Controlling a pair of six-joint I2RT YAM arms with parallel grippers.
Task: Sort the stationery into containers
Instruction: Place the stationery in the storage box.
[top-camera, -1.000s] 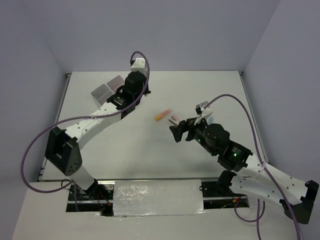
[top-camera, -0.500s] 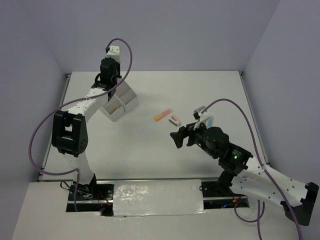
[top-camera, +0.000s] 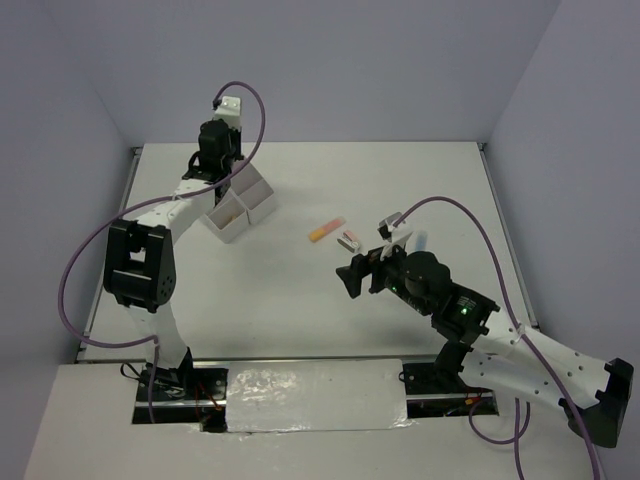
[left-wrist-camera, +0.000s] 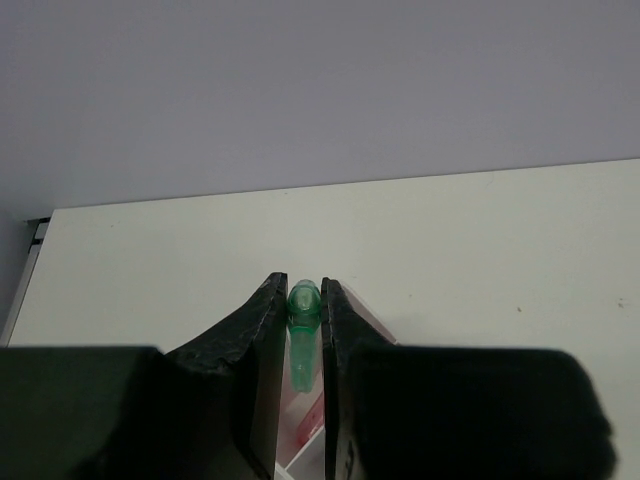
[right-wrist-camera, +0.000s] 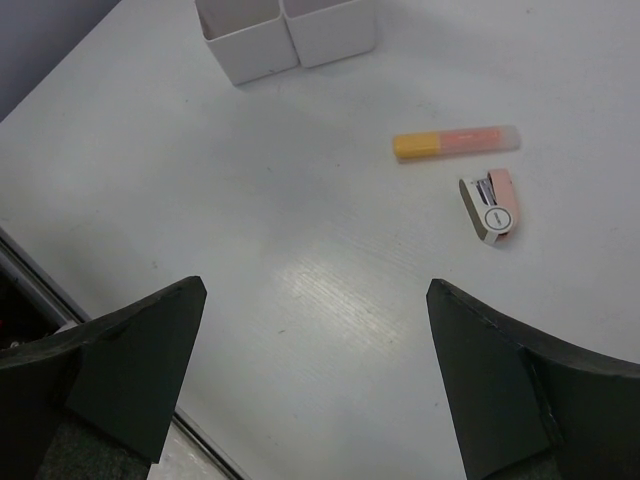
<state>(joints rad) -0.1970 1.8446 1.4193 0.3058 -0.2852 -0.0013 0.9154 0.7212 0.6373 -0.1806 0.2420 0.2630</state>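
Note:
My left gripper (left-wrist-camera: 297, 288) is shut on a green marker (left-wrist-camera: 302, 330), which stands upright between the fingers. It hangs just above the white containers (top-camera: 262, 206), whose rim (left-wrist-camera: 289, 468) shows below, with something pink inside. In the top view the left gripper (top-camera: 228, 183) is left of centre, towards the back. My right gripper (top-camera: 350, 272) is open and empty above the table, near an orange and pink marker (right-wrist-camera: 455, 142) and a small pink and grey item (right-wrist-camera: 490, 207). Both lie ahead of the right gripper (right-wrist-camera: 316, 290).
Two container compartments (right-wrist-camera: 285, 30) show at the top of the right wrist view. A light blue item (top-camera: 421, 240) lies partly hidden behind the right arm. The marker (top-camera: 327, 229) and the small pink item (top-camera: 348, 240) lie mid-table.
My left arm has swung from mid-table back to the left and now holds over the containers. My right gripper has shifted slightly towards the near side.

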